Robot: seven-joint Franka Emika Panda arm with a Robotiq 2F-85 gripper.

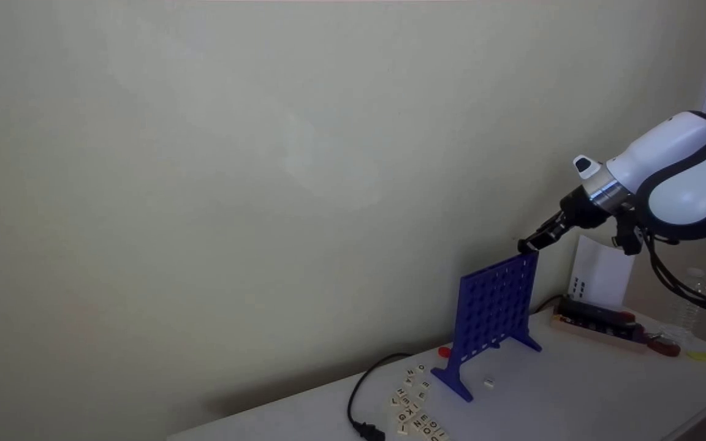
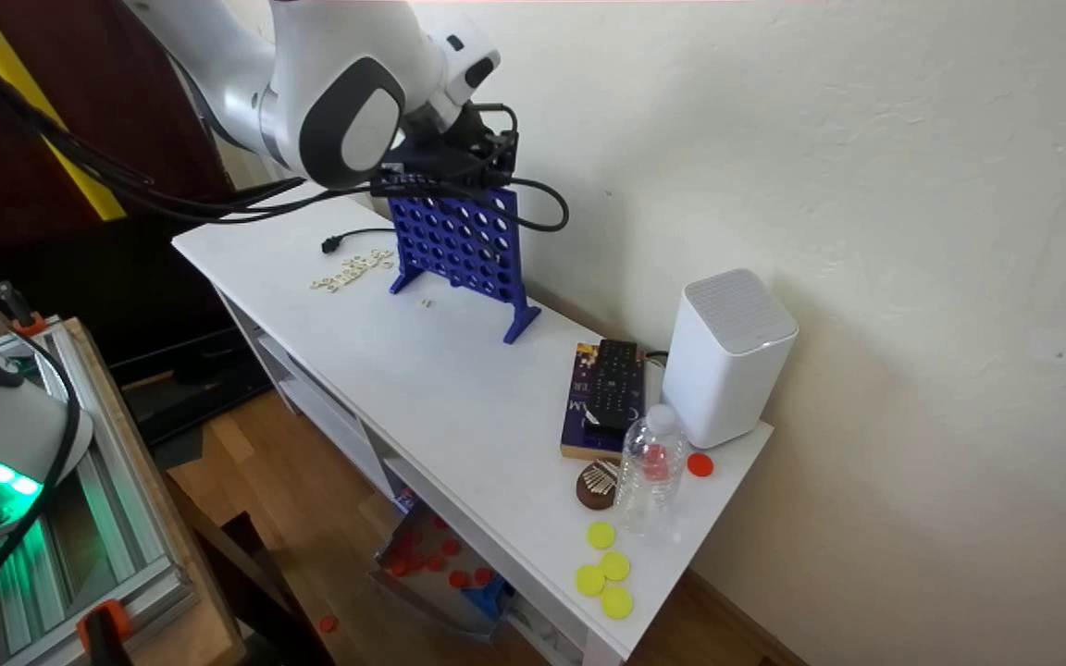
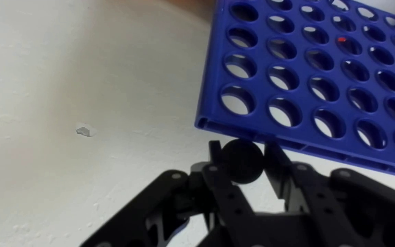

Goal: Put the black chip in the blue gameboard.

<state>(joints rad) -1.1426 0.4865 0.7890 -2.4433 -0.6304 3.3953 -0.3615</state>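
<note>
The blue gameboard stands upright on the white table in both exterior views (image 1: 459, 324) (image 2: 459, 248). Its holed face and slotted top edge fill the upper right of the wrist view (image 3: 261, 118). My gripper (image 3: 242, 151) is shut on the black chip (image 3: 242, 161), which sits flat between the two fingertips. The chip's far edge meets or overlaps the board's top edge near one end; I cannot tell whether it is in a slot. In an exterior view the gripper (image 1: 529, 246) is at the board's top corner. The chip is not distinguishable in the exterior views.
A wall stands close behind the board. Letter tiles (image 1: 411, 411), a black cable (image 1: 351, 398) and a red chip (image 1: 444, 352) lie near one foot. A remote (image 2: 614, 384) on a book (image 2: 577, 416), a white box (image 2: 727, 370), a bottle (image 2: 649, 490) and yellow chips (image 2: 616, 566) stand beyond the other.
</note>
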